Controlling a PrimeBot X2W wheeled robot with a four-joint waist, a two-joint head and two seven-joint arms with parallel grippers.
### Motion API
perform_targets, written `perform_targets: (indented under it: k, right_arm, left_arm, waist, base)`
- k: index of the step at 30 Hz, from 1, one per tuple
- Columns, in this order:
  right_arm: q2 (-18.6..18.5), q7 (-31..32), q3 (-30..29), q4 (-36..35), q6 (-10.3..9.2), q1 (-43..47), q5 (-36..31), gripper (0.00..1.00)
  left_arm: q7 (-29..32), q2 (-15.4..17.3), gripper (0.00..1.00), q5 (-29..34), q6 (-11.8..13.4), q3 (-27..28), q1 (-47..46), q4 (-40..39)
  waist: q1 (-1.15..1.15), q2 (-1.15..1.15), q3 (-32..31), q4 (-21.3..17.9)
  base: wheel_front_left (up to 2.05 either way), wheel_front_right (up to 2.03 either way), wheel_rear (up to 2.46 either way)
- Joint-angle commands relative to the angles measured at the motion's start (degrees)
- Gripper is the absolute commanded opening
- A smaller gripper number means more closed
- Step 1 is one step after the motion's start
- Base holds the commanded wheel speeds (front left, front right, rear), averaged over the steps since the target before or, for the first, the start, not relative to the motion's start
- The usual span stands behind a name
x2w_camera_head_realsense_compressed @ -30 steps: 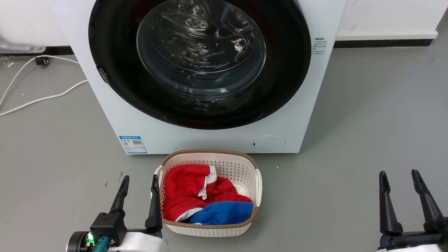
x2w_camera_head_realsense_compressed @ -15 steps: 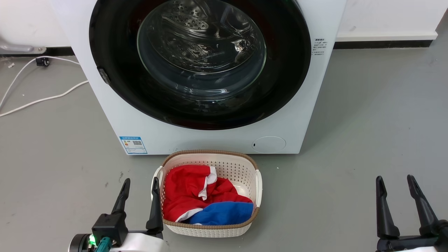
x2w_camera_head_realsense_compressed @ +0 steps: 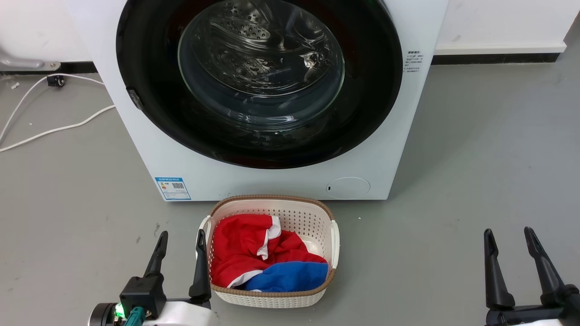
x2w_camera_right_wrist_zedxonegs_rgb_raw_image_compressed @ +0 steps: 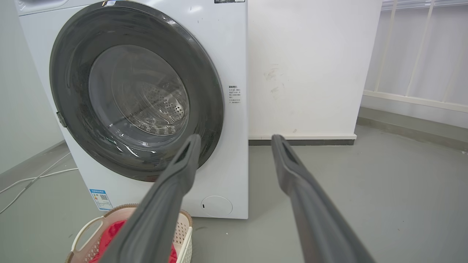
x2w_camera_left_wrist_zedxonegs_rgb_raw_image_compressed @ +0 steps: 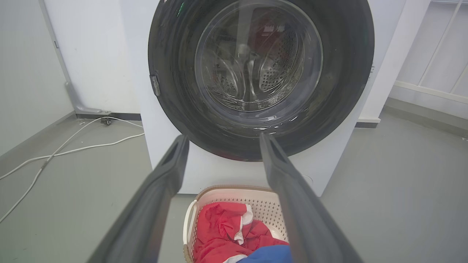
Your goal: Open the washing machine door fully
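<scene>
The white washing machine (x2w_camera_head_realsense_compressed: 272,181) stands ahead on the grey floor. Its round glossy black door (x2w_camera_head_realsense_compressed: 371,90) with the clear glass bowl lies flat against the front, shut, with a small latch tab at its left rim. The door (x2w_camera_left_wrist_zedxonegs_rgb_raw_image_compressed: 351,73) is also in the left wrist view, and the door (x2w_camera_right_wrist_zedxonegs_rgb_raw_image_compressed: 73,65) shows again in the right wrist view. My left gripper (x2w_camera_head_realsense_compressed: 181,235) is open, low at the left beside the basket, well short of the machine. My right gripper (x2w_camera_head_realsense_compressed: 507,233) is open at the lower right, empty. From the wrists, the left gripper (x2w_camera_left_wrist_zedxonegs_rgb_raw_image_compressed: 223,137) and right gripper (x2w_camera_right_wrist_zedxonegs_rgb_raw_image_compressed: 236,137) point toward the machine.
A cream laundry basket (x2w_camera_head_realsense_compressed: 290,203) with red, white and blue clothes sits on the floor right before the machine, next to my left fingers. White cables (x2w_camera_head_realsense_compressed: 54,127) trail over the floor at the left. A white wall (x2w_camera_right_wrist_zedxonegs_rgb_raw_image_compressed: 310,65) stands to the right of the machine.
The right gripper has slid slightly left and down in the head view. The whole head picture has crept down a touch. Door and basket are as before.
</scene>
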Motion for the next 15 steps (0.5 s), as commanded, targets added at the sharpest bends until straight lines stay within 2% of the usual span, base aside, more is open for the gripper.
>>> perform_targets:
  k: [1, 2, 3, 8, 11, 15]
  right_arm:
    - [0.01, -0.12, 0.19, -0.04, -0.01, 0.18, -0.11, 1.00]
    - [0.01, -0.12, 0.19, -0.33, -0.01, -0.08, -0.23, 0.44]
    - [0.01, -0.12, 0.27, -0.47, -0.01, -0.26, -0.22, 0.00]
    - [0.01, -0.12, 0.38, -1.55, -0.01, -1.56, 4.67, 0.00]
    - [-0.01, -0.12, -0.63, -1.15, -0.01, -2.18, 13.24, 0.00]
    - [-0.01, -0.11, -1.89, 0.70, -0.01, -2.69, 28.21, 0.00]
  left_arm:
    - [-0.16, -0.04, 1.00, 0.31, 0.37, 0.04, 0.45, 0.01]
    - [-0.16, -0.04, 1.00, 0.26, 0.36, 0.03, 0.48, 0.00]
    - [-0.16, -0.04, 1.00, 0.21, 0.44, 0.03, 0.50, -0.01]
    - [-0.16, -0.05, 1.00, 0.18, 0.49, -0.11, 0.61, -0.07]
    - [-0.16, -0.03, 1.00, 0.06, 0.53, -0.14, 0.57, -0.09]
    - [-0.16, -0.03, 1.00, 0.00, 0.58, -0.10, 0.55, -0.18]
  waist:
    - [0.00, 0.00, -0.04, -0.01]
    - [0.00, 0.00, -0.06, -0.01]
    - [0.00, 0.00, -0.08, -0.01]
    - [0.00, 0.00, -0.15, -0.01]
    - [0.00, 0.00, -0.13, 0.06]
    - [0.00, 0.00, -0.08, 0.16]
  base:
    - [0.00, 0.00, 0.00]
    - [0.00, 0.00, 0.00]
    - [0.00, 0.00, 0.00]
    - [0.00, 0.00, 0.00]
    - [0.00, 0.00, 0.00]
    - [0.00, 0.00, 0.00]
